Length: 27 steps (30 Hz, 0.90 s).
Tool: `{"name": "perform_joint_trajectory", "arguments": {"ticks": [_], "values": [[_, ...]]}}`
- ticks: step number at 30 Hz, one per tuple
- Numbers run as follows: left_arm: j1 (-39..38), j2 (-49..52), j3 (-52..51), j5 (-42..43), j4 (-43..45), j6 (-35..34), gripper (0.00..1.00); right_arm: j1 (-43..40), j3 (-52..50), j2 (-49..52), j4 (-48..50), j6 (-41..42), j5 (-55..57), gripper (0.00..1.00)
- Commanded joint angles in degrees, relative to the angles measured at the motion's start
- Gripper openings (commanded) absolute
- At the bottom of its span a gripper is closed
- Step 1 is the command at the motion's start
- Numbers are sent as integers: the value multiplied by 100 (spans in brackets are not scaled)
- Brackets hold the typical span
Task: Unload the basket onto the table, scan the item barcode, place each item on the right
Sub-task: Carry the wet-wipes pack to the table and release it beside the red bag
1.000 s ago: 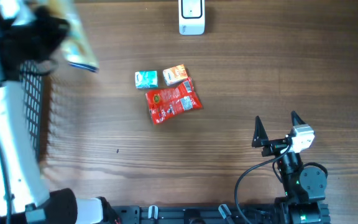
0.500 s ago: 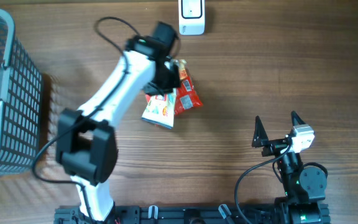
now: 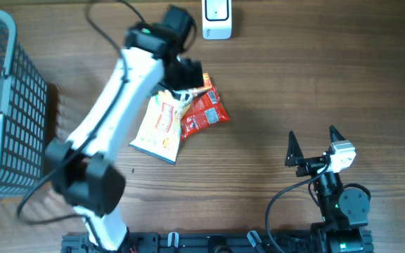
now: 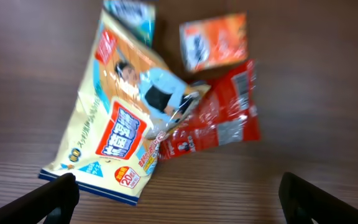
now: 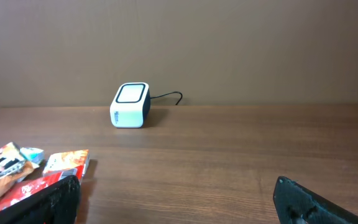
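Note:
A cream snack bag [image 3: 159, 126] with blue trim lies flat on the table, its upper edge overlapping a red packet [image 3: 208, 112]. In the left wrist view the bag [image 4: 120, 118] sits left of the red packet [image 4: 225, 118] and an orange carton [image 4: 215, 40], and below a teal carton [image 4: 129, 12]. My left gripper [image 3: 190, 76] hovers over this pile, open, with nothing between its fingers [image 4: 61, 196]. The white barcode scanner [image 3: 216, 17] stands at the far edge, and in the right wrist view the scanner [image 5: 131, 104] shows too. Near the front right, my right gripper [image 3: 313, 144] rests open and empty.
A grey wire basket [image 3: 5, 105] stands at the left edge of the table. The scanner's cable [image 5: 166, 96] trails behind it toward the back wall.
The left arm swung from the basket to the pile with the cream bag. Its jaws have opened, and the bag now lies lower on the table, let go.

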Motion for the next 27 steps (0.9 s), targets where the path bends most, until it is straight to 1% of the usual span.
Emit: {"name": "perform_joint_trajectory", "arguments": {"ticks": [1, 3, 7, 9, 13, 18, 23, 25, 27], "values": [[490, -1139, 468, -313, -52, -13, 100, 22, -7, -22, 11, -79, 37, 100], [1032, -1779, 466, -654, -216, -13, 100, 22, -7, -22, 11, -81, 37, 100], [1886, -2450, 466, -667, -688, -33, 100, 22, -7, -22, 11, -79, 37, 100], [2181, -2651, 466, -667, -894, -31, 100, 22, -7, -22, 11, -81, 37, 100], [2376, -2813, 466, -673, -1390, -28, 100, 22, -7, -22, 11, -79, 37, 100], [2487, -2789, 461, -1062, -1449, -15, 100, 22, -7, -22, 11, -79, 37, 100], [3134, -2789, 461, -835, -1674, -76, 100, 22, -7, -22, 11, -81, 37, 100], [3248, -2789, 461, -839, -1998, -31, 100, 22, -7, -22, 11, -81, 37, 100], [3254, -2789, 446, -811, -2002, -35, 100, 22, -7, -22, 11, -79, 37, 100]]}}
